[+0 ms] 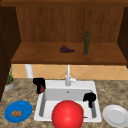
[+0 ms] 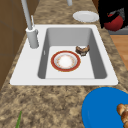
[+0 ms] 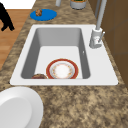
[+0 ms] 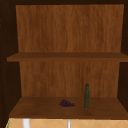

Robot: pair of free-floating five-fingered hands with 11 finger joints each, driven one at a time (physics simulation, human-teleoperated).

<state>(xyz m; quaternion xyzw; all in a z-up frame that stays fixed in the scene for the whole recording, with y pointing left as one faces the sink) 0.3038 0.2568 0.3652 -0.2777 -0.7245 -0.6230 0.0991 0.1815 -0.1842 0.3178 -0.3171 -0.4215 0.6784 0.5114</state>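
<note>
At the sink's (image 1: 98, 120) front left corner, the left hand (image 1: 39, 83) is hanging with its fingers curled down around a small red thing (image 1: 42, 88); what that thing is cannot be told. The right hand (image 1: 90, 97) is hovering in front of the counter, its fingers drooping loosely and holding nothing. A big red ball (image 1: 67, 114) is hanging close before the front camera, hiding much of the basin in the front view.

In the basin, 1 red-rimmed plate (image 2: 65, 61) is lying flat on the floor, and 1 small brown item (image 2: 82, 50) is resting just beside it, toward the basin's front wall. On the counter left of the sink, 1 blue plate (image 1: 18, 111) is carrying a few brown pieces of food (image 1: 16, 114). On the counter to the right, 1 white plate (image 1: 115, 115) is lying bare. On the lower shelf (image 4: 37, 110) above, 1 bunch of grapes (image 4: 66, 103) and 1 dark green bottle (image 4: 86, 96) are standing apart.
</note>
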